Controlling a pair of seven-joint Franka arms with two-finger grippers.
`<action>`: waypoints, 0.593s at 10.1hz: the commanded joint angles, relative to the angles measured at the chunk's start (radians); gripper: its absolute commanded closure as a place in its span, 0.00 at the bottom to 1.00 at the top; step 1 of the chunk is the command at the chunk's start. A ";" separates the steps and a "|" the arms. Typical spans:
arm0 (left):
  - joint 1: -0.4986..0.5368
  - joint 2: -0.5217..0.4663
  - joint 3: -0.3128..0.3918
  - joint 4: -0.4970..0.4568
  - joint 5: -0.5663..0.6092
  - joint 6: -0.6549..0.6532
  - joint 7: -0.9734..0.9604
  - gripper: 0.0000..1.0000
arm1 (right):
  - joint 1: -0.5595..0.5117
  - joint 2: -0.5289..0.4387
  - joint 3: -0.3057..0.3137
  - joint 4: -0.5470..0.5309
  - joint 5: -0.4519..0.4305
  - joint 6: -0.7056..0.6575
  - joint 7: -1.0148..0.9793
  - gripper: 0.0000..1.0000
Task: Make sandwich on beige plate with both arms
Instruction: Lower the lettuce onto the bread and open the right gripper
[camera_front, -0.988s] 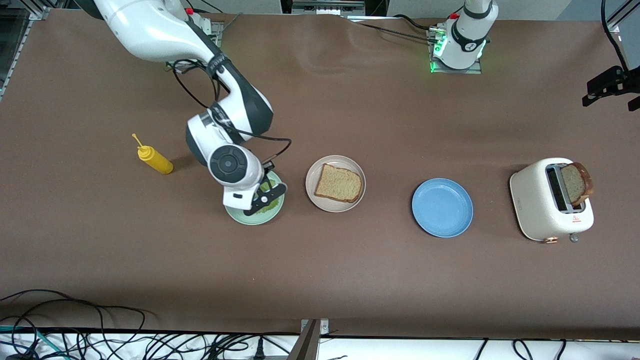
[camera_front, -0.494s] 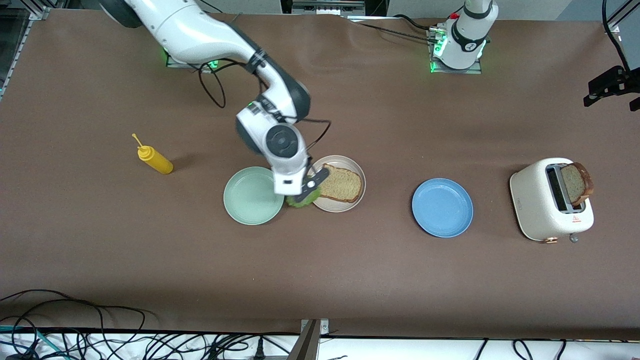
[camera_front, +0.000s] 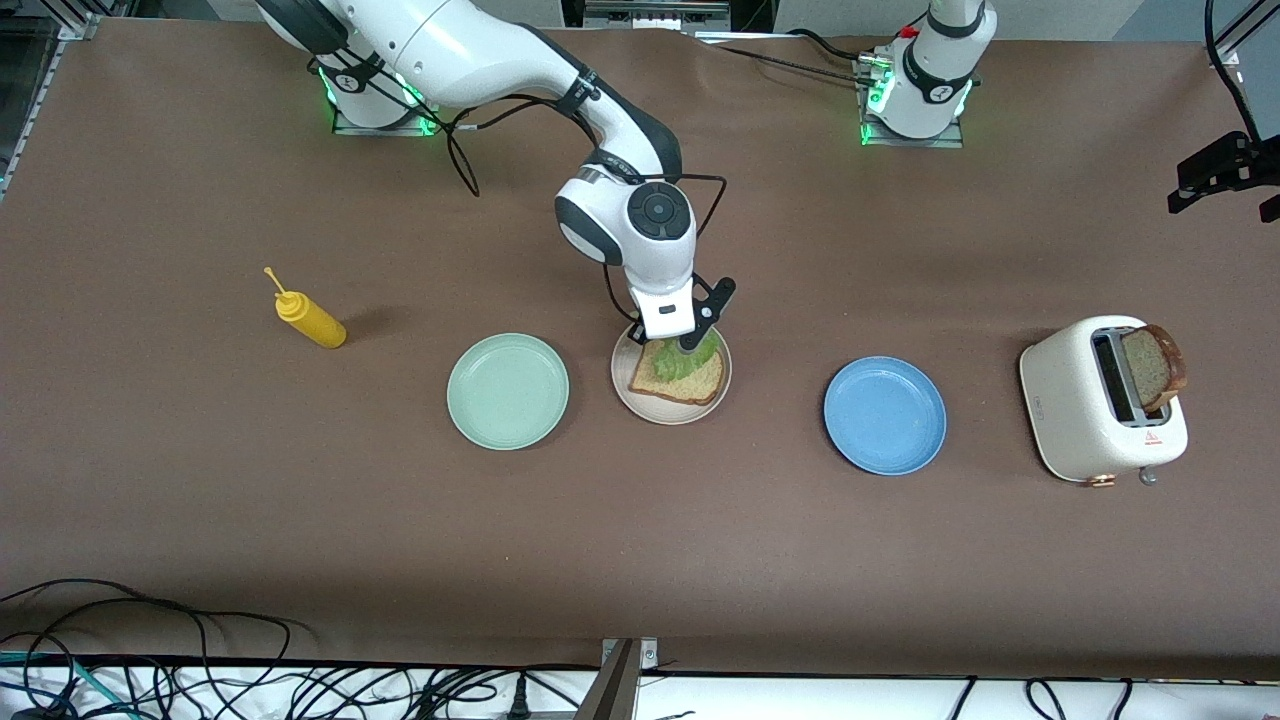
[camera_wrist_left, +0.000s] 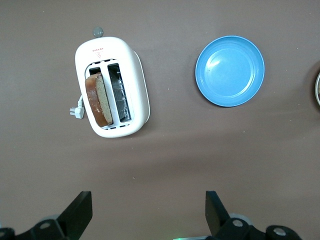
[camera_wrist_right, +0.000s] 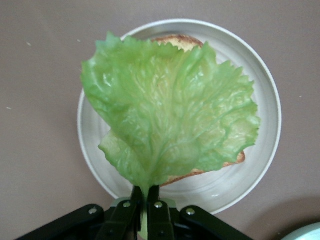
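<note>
The beige plate (camera_front: 624, 394) sits mid-table with one slice of wholegrain bread (camera_front: 686, 381) on it. My right gripper (camera_front: 690, 345) hangs over that slice, shut on the stem of a ruffled green lettuce leaf (camera_front: 688, 357). In the right wrist view the lettuce (camera_wrist_right: 170, 120) spreads over most of the bread (camera_wrist_right: 179, 40) and the plate (camera_wrist_right: 265, 100), pinched at its stem by the right gripper (camera_wrist_right: 146, 192). A second slice (camera_front: 1155, 365) stands in the toaster (camera_front: 1090, 415). My left gripper (camera_wrist_left: 147, 215) waits open over bare table, with nothing between its fingers.
A mint green plate (camera_front: 508, 390) lies beside the beige one, toward the right arm's end. A yellow squeeze bottle (camera_front: 312, 322) stands further that way. A blue plate (camera_front: 885, 415) lies between the beige plate and the toaster. Cables run along the table's near edge.
My right gripper has lifted the lettuce off the mint green plate and carried it sideways to above the bread on the beige plate. The left arm has not moved.
</note>
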 joint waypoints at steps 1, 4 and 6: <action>0.007 0.015 -0.003 0.031 -0.013 -0.019 0.011 0.00 | -0.005 0.028 -0.013 0.021 -0.059 0.030 -0.018 1.00; 0.007 0.015 -0.003 0.031 -0.013 -0.019 0.011 0.00 | 0.001 0.062 -0.033 0.022 -0.079 0.117 -0.007 1.00; 0.007 0.015 -0.003 0.031 -0.013 -0.019 0.011 0.00 | 0.001 0.062 -0.035 0.036 -0.079 0.117 -0.007 1.00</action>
